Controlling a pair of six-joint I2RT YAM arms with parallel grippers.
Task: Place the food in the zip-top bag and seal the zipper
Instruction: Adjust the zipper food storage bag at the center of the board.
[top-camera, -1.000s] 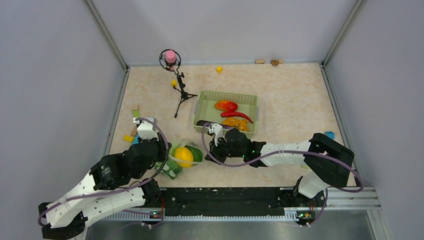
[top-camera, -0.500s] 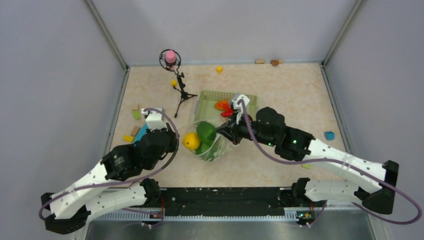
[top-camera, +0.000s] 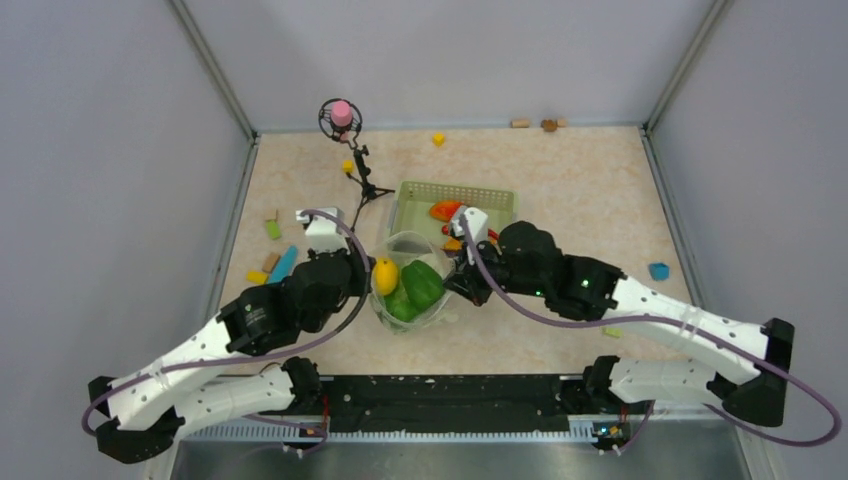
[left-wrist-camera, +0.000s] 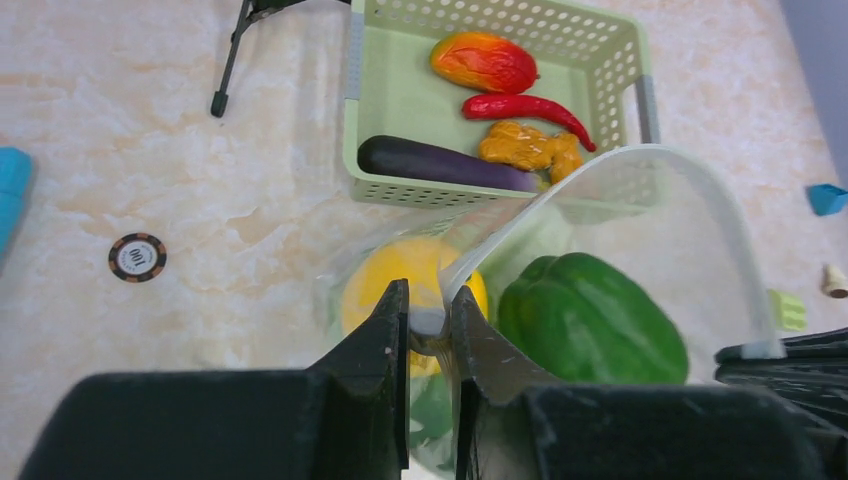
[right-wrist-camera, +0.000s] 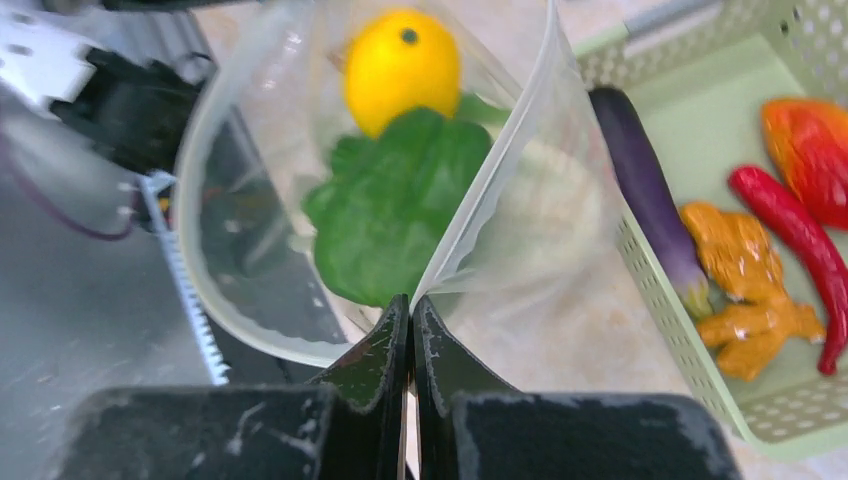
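Bag (right-wrist-camera: 545, 215) is clear soft plastic, pretty shiny, with a cloudy whitish zipper strip (left-wrist-camera: 540, 207) round the mouth. Lemon (right-wrist-camera: 402, 66) and pepper (left-wrist-camera: 590, 320) inside look like smooth glossy plastic, same for the eggplant (left-wrist-camera: 440, 163) and chili (left-wrist-camera: 525, 108). The orange piece (left-wrist-camera: 528, 150) is knobbly and duller. Basket (left-wrist-camera: 400, 110) is matt pale green plastic, walls full of holes. Table (top-camera: 580, 200) has a smooth marble-look top. Right fingers (right-wrist-camera: 380, 350) are matt black, scuffed grey at the edges.

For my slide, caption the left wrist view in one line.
Left pincer holds the zip-top bag open by its rim; lemon and green pepper inside, eggplant in the basket.
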